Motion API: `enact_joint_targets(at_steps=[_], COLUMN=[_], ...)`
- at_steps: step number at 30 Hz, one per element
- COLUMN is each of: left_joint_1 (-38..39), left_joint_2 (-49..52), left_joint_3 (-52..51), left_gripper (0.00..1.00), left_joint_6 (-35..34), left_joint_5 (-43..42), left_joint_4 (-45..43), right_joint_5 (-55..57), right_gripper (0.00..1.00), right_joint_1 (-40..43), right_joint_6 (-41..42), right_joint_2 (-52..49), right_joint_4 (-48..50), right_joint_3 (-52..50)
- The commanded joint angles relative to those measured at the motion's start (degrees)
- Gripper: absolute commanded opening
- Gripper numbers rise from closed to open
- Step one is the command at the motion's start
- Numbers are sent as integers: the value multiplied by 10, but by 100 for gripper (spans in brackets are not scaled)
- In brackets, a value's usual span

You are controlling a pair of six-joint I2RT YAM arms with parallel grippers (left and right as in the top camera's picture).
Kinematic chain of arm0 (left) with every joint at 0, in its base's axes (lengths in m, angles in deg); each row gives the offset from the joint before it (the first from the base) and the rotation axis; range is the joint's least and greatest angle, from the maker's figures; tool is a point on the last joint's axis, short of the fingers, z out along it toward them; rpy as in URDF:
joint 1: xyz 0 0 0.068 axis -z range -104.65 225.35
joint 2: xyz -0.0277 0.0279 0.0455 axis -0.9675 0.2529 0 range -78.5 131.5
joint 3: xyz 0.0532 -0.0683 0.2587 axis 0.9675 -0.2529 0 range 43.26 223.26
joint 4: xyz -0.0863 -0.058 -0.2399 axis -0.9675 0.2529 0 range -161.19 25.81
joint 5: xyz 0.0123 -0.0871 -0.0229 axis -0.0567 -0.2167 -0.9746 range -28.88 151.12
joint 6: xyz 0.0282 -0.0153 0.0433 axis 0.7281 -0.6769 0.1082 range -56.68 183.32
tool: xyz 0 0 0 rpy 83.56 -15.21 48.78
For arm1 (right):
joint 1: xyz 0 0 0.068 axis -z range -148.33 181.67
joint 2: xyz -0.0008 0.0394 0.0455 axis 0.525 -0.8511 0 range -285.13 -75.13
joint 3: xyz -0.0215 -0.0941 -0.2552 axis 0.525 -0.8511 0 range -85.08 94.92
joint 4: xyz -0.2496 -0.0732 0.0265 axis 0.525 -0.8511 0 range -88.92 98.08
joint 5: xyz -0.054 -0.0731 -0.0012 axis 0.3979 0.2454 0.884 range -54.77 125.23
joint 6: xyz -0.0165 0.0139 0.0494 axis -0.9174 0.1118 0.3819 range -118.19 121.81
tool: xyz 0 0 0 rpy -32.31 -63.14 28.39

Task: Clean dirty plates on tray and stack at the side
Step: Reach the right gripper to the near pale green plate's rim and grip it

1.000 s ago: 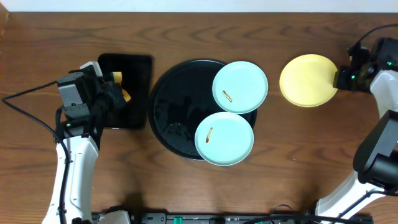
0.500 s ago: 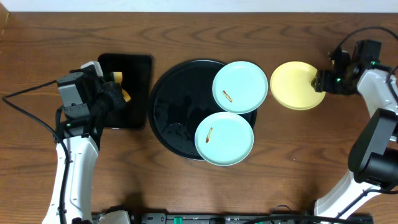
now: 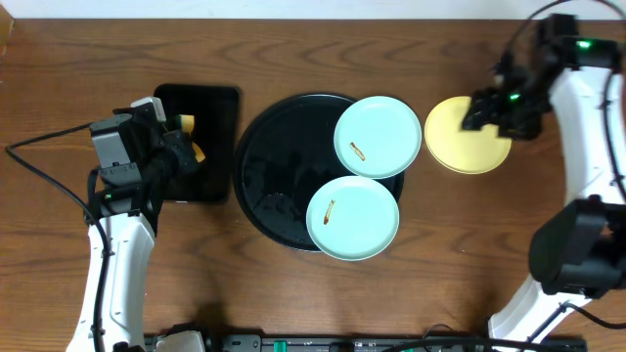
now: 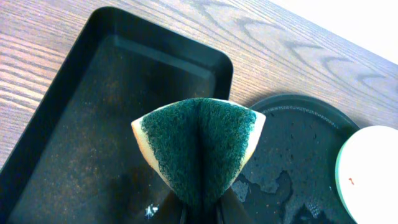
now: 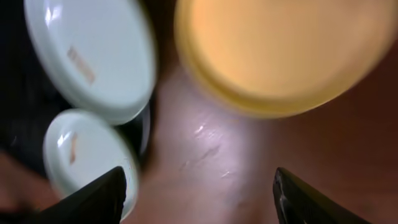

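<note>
Overhead: upper mint plate [image 3: 378, 135] and lower mint plate [image 3: 353, 217] are seated on the right side of the round black tray [image 3: 264, 176]. Their edges meet, the rim is overhung by both, and one orange-brown speck is carried by each. The yellow plate [image 3: 455, 137] is laid flat on the table [image 3: 293, 59], just right of the upper mint plate. The right gripper [image 5: 199, 174] is held above its right edge with fingers spread wide and nothing gripped. A folded green sponge [image 4: 199, 149] is pinched by the left gripper [image 3: 184, 149] over the rectangular tray [image 4: 93, 124].
</note>
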Motion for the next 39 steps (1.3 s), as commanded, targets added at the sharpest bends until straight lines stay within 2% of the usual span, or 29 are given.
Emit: enact_joint_targets(at_steps=[1, 3, 7, 13, 19, 31, 34, 39], left_joint_1=[-2, -2, -2, -2, -2, -2, -2, -2], left_joint_2=[0, 0, 0, 0, 0, 0, 0, 0], left_joint_3=[6, 6, 6, 6, 6, 6, 6, 6], left_gripper=[7, 7, 7, 8, 8, 8, 8, 7], left_joint_6=[12, 12, 12, 12, 12, 12, 12, 12], left_joint_5=[-3, -3, -3, -3, -3, -3, -3, -3], left_joint_4=[0, 0, 2, 2, 4, 9, 12, 14], right_joint_5=[-7, -4, -5, 58, 68, 52, 47, 46], right_gripper=[71, 66, 41, 42, 43, 42, 38, 27], right_joint_1=[-45, -74, -143, -219, -266, -282, -282, -282], right_joint_6=[38, 48, 60, 131, 143, 171, 188, 206], right_joint_2=[7, 7, 7, 7, 7, 10, 10, 11], right_joint_4=[-24, -40, -61, -51, -20, 13, 28, 49], right_joint_3=[-5, -14, -41, -108, -175, -236, -255, -268])
